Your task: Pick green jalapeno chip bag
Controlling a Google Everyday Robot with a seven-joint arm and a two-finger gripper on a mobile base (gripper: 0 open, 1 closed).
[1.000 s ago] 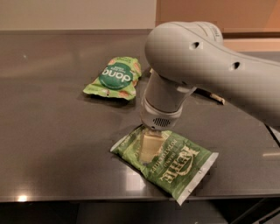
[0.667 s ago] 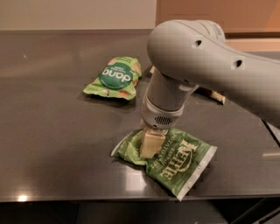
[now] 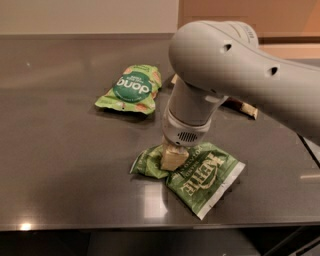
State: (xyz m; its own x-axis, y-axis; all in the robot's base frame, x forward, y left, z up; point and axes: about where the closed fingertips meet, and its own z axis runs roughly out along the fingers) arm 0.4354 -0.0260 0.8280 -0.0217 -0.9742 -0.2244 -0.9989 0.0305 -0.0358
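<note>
Over on the left, the small light-green pouch with the dark green "dang" circle lies flat on the bench, well apart from the action. It's not the target. Moving to centre: the cream two-finger gripper points straight down onto the left part of the large green jalapeno chip bag with white lettering. The fingers sit close together, pinching a bunched fold of film. The bag lies on the bench near its front edge, with its right end spread flat and touching the surface.

The step in hand looks like securing the grasp before the lift. Best to hold the squeeze firm and rise straight up and slowly, since that slick film could slide out and the free end will swing.

To the right, a brown-and-cream packet peeks out behind the bulky grey-white arm. The dark grey glossy bench mirrors the ceiling lights. A pale wall runs behind it, with a wood-toned panel at the far right.
</note>
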